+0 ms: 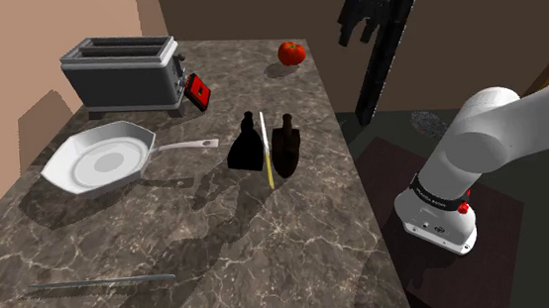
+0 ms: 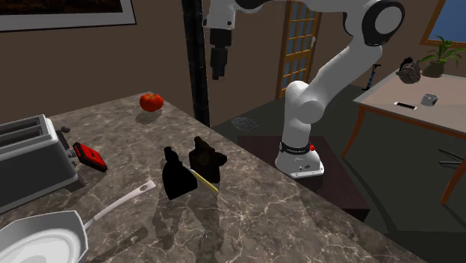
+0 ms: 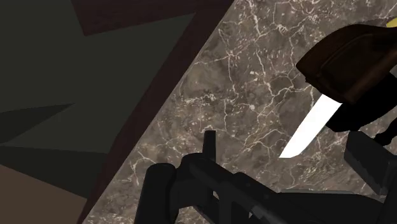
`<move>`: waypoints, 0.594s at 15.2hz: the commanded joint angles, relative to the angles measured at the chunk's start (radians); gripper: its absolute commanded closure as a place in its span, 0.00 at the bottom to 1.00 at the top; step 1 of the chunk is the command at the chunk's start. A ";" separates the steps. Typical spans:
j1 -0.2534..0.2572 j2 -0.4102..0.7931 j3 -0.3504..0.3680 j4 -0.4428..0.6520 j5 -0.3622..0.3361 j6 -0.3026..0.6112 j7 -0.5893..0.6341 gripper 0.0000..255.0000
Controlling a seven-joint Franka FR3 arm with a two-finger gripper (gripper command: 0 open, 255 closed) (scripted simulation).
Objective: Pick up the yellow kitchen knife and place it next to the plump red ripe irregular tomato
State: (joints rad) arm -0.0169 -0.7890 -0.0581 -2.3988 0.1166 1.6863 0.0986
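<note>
Knife (image 1: 268, 164) lies flat mid-countertop, nearer the stand-side edge than the opposite one. White blade, yellow handle. Long axis runs roughly far edge to near edge: blade tip toward the far edge, handle toward the near edge.

Blade half is wedged between a black object (image 1: 246, 145) and a brown object (image 1: 285, 145), both just beside it; can't tell if they touch it. Handle end sticks out clear of both, as the second exterior view shows too.

Gripper (image 2: 217, 73) hangs high over the stand-side edge, fingers apart, holding nothing. From it, the knife lies down and inboard, toward the middle of the counter. In the wrist view the blade tip sits just ahead of the fingers, with the brown object over the rest of the blade.

Tomato (image 1: 292, 51) sits at the far corner on the stand side, well apart from the knife, with bare counter around it.

My read: the grasp hasn't started. Go for the exposed handle with the jaws closing across the long axis. Coming down on the blade half would likely bump the two flanking objects.

Single arm, so no choice of side.

Writing: none legible. The dark band on the arm base (image 2: 296, 147) may carry text, but it's unreadable. Toaster (image 1: 123, 74) shows no brand.
</note>
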 commanded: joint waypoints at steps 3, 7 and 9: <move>-0.002 0.039 0.068 -0.004 0.005 0.039 0.088 0.00; -0.013 0.147 0.200 0.013 0.000 0.110 0.268 0.00; -0.023 0.215 0.264 0.034 -0.011 0.140 0.360 0.00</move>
State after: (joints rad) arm -0.0361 -0.6163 0.1690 -2.3841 0.1100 1.8101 0.4034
